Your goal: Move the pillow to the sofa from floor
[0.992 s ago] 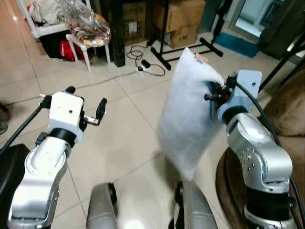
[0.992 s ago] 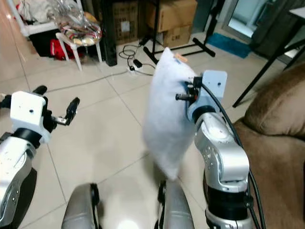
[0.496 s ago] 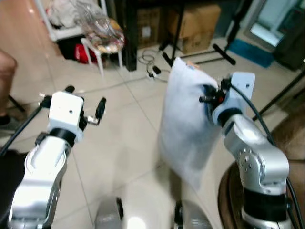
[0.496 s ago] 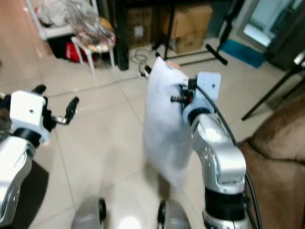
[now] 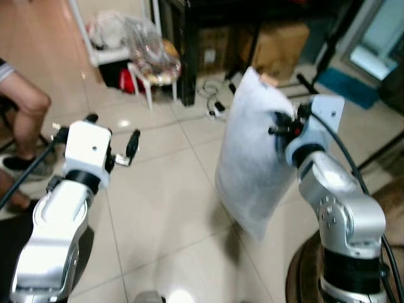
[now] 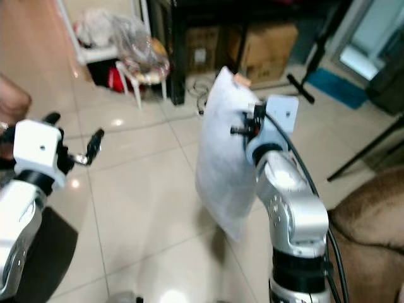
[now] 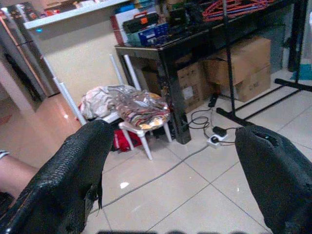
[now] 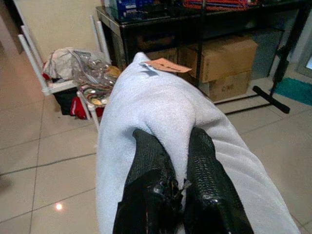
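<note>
On my left I see the left pincer [image 5: 129, 146] raised with its fingers spread and empty, while to its right the right pincer [image 8: 171, 161] pinches a fold of the white pillow [image 5: 252, 158], hanging clear above the tiled floor [image 5: 164, 208].

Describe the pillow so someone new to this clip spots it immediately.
Above the tiled floor, right of centre, the right gripper pinches a pale bluish-white pillow that hangs clear of the ground. An orange tag at its top corner sets it apart.
</note>
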You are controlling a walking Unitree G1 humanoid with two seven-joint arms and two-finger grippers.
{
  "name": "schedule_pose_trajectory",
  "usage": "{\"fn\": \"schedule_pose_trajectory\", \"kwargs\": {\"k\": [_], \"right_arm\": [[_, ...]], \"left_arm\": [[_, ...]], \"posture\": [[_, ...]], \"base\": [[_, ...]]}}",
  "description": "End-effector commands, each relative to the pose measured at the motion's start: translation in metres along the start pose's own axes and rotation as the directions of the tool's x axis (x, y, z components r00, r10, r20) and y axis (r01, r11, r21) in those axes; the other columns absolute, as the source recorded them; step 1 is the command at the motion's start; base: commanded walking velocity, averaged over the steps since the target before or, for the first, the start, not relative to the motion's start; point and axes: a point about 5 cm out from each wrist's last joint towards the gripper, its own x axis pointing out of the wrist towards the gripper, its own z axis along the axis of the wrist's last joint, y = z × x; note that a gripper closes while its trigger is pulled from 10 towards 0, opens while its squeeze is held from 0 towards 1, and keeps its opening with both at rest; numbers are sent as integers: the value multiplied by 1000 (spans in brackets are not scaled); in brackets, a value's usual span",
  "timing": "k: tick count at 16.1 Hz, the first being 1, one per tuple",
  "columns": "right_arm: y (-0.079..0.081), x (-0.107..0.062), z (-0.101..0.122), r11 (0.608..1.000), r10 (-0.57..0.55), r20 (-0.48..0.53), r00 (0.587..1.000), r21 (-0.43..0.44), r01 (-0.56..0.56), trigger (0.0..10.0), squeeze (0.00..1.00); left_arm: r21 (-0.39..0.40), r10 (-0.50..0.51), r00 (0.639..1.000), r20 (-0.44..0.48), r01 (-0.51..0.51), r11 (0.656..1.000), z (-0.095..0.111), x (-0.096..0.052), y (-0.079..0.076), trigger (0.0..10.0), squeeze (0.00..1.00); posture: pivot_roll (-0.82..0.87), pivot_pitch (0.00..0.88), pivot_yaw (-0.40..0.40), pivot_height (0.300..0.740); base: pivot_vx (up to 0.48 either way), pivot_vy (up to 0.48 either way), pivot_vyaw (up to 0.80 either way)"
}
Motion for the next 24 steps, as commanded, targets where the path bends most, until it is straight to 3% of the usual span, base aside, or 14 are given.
{"fn": "schedule_pose_trajectory", "kwargs": {"k": [1,8,22,24], "right_arm": [[-1,-5,11,1000,-14,65,998,1,14,10000,0],[-5,-3,3,998,-60,37,997,0,60,10000,0],[-4,-3,-2,997,-66,12,998,32,66,10000,0],[-3,-2,-2,998,-55,15,998,24,55,10000,0]], "left_arm": [[8,-14,1000,-11,14,1000,-1,-1,-3,10000,0],[1,-17,1000,-7,17,1000,-1,0,-4,10000,0],[-5,-10,1000,-5,10,1000,-1,2,-2,10000,0],[-21,5,1000,-3,-5,1000,0,2,-1,10000,0]], "posture": [[4,0,-75,740],[9,0,-75,740],[11,0,-72,740],[10,0,-72,740]], "base": [[0,0,0],[0,0,0],[0,444,-773],[0,0,0]]}}
